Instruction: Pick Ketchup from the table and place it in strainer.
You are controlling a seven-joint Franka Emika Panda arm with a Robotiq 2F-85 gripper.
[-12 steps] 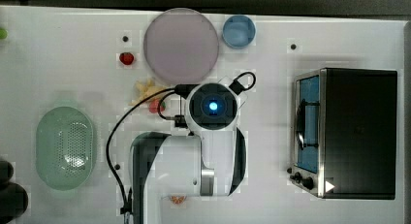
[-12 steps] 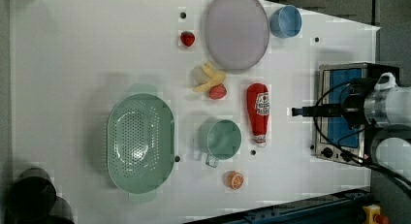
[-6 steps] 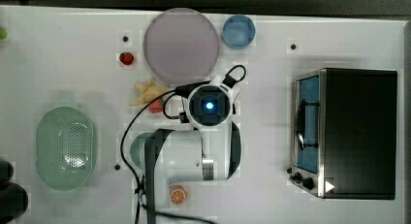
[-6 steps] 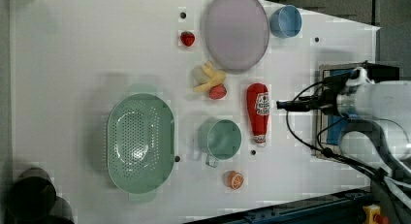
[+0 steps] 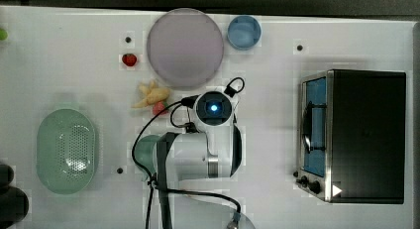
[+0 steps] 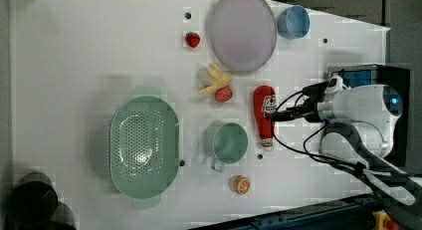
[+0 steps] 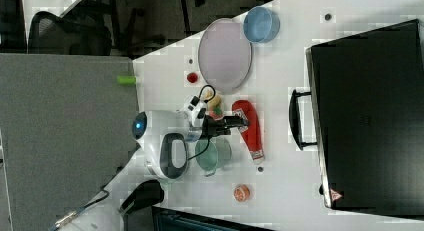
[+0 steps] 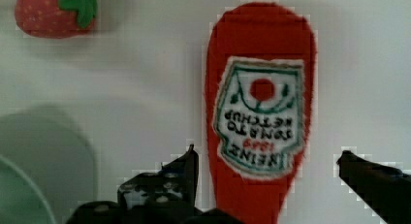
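Now the arm has sunk lower over the middle of the table: a second ago, in the left view, it showed at the right edge beside the toaster oven [image 6: 398, 75], and it has since come straight down until the gripper [image 6: 276, 112] hangs closer over the Ketchup [image 6: 263, 115]. In the top view the arm's white body has stayed over the same spot and still covers the bottle. The claw is spread wide and holds nothing; in the wrist view its two dark fingers [image 8: 165, 183] stand on either side of the red bottle [image 8: 260, 112], with the label between them and clear space on both sides. The Ketchup lies flat on the white table [image 6: 74, 51], untouched, in the centre-right of the left view, just beside the teal mug [image 6: 226, 143] and a little below the strawberry [image 6: 223, 94] and the yellow toy [image 6: 214, 80]. The strainer [image 6: 144, 145] sits well apart, in the lower-left-centre of the left view, with nothing in it. By my reading the approach is nearly lined up and the grasp has not begun; what is left is to come down around the bottle, close on it, lift and carry it across past the mug.
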